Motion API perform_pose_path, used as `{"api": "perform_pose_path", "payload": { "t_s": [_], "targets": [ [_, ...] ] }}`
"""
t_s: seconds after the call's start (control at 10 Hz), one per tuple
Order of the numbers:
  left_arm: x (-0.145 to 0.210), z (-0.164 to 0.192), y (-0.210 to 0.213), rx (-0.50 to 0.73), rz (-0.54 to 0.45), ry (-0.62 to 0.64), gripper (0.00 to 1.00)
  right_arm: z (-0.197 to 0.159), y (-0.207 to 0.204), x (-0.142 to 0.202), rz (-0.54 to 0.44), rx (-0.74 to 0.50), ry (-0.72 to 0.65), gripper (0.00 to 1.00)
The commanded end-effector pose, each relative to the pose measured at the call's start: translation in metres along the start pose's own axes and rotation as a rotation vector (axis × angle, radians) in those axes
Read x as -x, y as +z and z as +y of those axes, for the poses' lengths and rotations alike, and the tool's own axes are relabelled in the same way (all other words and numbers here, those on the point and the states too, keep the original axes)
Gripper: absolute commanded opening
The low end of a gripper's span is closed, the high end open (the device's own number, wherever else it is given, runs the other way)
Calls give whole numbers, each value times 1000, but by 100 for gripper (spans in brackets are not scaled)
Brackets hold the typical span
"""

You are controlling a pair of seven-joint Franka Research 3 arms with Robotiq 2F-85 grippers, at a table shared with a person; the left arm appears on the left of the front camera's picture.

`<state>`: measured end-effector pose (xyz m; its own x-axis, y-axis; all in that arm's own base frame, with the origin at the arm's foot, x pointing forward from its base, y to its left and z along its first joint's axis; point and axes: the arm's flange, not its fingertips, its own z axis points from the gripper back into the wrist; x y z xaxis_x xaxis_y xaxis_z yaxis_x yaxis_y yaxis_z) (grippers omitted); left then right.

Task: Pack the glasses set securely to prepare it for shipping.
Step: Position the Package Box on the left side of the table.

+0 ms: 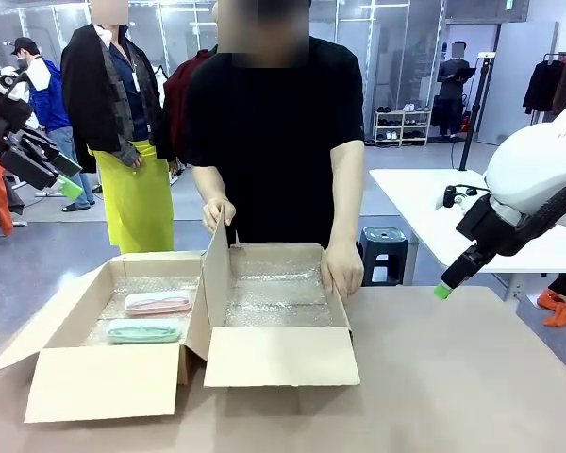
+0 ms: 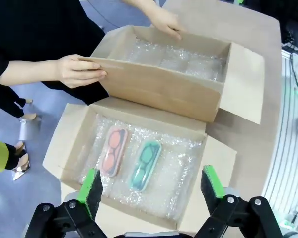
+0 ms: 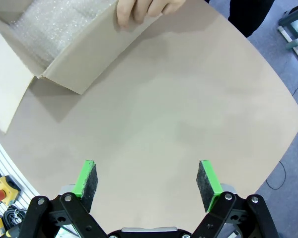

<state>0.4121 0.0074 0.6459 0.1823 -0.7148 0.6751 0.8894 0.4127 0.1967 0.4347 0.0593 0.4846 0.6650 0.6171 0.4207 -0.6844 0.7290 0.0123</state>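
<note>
Green pads of my left gripper hang spread wide, empty, above the pink case and mint case. Both lie flat, side by side and just apart, on bubble wrap in the left box. I judge them light, rigid, smooth-lidded, likely slippery; best pinched across the short width at mid-length. Person's hands steady the right box. Right gripper also wide open, over bare table.

the right end effector hangs wide open over the bare worktop. a person's hand grips a cardboard box wall.
</note>
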Motion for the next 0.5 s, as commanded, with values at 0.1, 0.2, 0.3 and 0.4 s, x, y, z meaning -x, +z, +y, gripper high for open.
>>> {"api": "perform_pose_path", "payload": {
  "t_s": [0.1,0.2,0.3,0.4],
  "targets": [
    [-1,-1,0,-6,10,-8,100,1,1,-1,9,6,3,100],
    [-1,-1,0,-6,10,-8,100,1,1,-1,9,6,3,100],
    [-1,-1,0,-6,10,-8,100,1,1,-1,9,6,3,100],
    [-1,-1,0,-6,10,-8,100,1,1,-1,9,6,3,100]
  ]
}}
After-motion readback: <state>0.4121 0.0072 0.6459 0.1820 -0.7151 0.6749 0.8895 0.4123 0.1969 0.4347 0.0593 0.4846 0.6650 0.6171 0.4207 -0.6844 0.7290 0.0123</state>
